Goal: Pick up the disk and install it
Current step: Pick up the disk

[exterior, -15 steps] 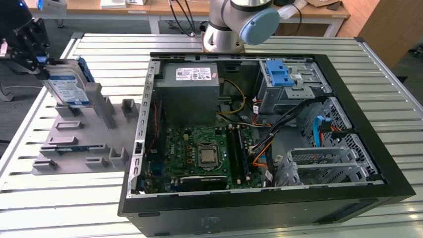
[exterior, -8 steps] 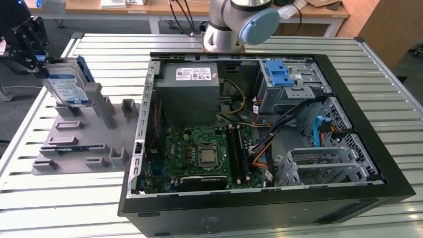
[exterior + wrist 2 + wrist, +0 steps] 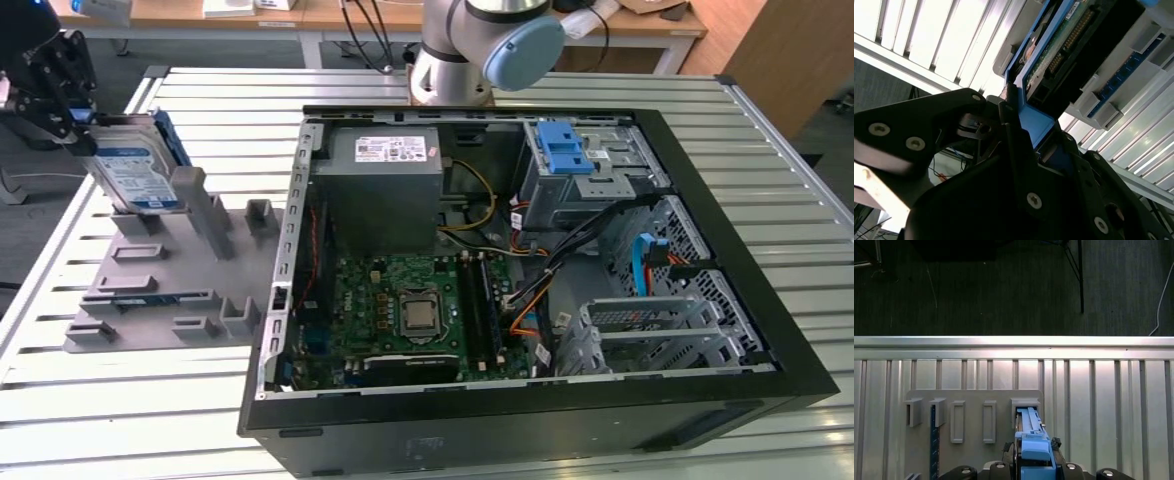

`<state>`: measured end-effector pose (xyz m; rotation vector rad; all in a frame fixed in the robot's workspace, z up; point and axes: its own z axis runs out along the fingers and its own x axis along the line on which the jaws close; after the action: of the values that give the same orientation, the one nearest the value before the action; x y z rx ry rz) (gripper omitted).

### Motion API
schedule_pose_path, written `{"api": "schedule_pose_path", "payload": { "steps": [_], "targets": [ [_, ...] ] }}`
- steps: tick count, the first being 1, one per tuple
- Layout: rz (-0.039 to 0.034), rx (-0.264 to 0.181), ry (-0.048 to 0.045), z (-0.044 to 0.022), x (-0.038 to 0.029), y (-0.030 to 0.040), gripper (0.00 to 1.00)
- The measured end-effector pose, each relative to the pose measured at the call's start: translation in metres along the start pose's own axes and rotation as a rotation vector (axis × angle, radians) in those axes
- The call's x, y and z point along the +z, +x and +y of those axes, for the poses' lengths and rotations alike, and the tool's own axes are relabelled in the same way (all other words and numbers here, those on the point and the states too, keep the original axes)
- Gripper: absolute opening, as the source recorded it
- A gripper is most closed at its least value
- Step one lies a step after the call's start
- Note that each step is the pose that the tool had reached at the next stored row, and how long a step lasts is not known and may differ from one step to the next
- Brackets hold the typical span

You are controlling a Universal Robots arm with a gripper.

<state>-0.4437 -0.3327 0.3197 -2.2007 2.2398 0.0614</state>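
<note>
Closest in, in the second wrist view, we see the gripper (image 3: 1026, 125) clamped on the blue carrier edge of the disk (image 3: 1064, 50), fingers (image 3: 1006, 107) tight to the plastic w/ no gap. The first wrist view gives the same hold edge-on: gripper (image 3: 1032, 449) astride the disk (image 3: 1030, 432), directly over a slot of the gray fixture (image 3: 974, 400). In the exterior view the gripper (image 3: 78, 125) sits at the exterior view's left and the disk (image 3: 134, 170) hangs tilted, label side showing, lower end at the gray fixture (image 3: 174, 290); we can't tell if it's fully clear of the slot. Farther off on the slatted table (image 3: 120, 420), well apart from the disk, lies the open PC case (image 3: 747, 330) w/ mobo (image 3: 407, 310), PSU (image 3: 387, 190), and at the far corner the drive cage (image 3: 594, 175), w/ cables (image 3: 601, 235) looping just beside it. Risks, as we judge them: the hold is on thin plastic at one end, so the drive's weight could lever it loose or let it pivot, esp. if the lower end catches a slot wall and drags the fixture. Over at the case, a tilted disk could clip the rim, snag those cables, or meet the cage off-square and jam, b/c the carrier prob. needs a straight entry.
</note>
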Motion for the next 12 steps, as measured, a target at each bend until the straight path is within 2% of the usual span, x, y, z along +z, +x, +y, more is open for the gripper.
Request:
{"api": "schedule_pose_path", "payload": {
  "steps": [12],
  "targets": [
    [0.0000, 0.000, -0.0001, 0.0001, -0.0050, -0.0001, 0.36]
  ]
}}
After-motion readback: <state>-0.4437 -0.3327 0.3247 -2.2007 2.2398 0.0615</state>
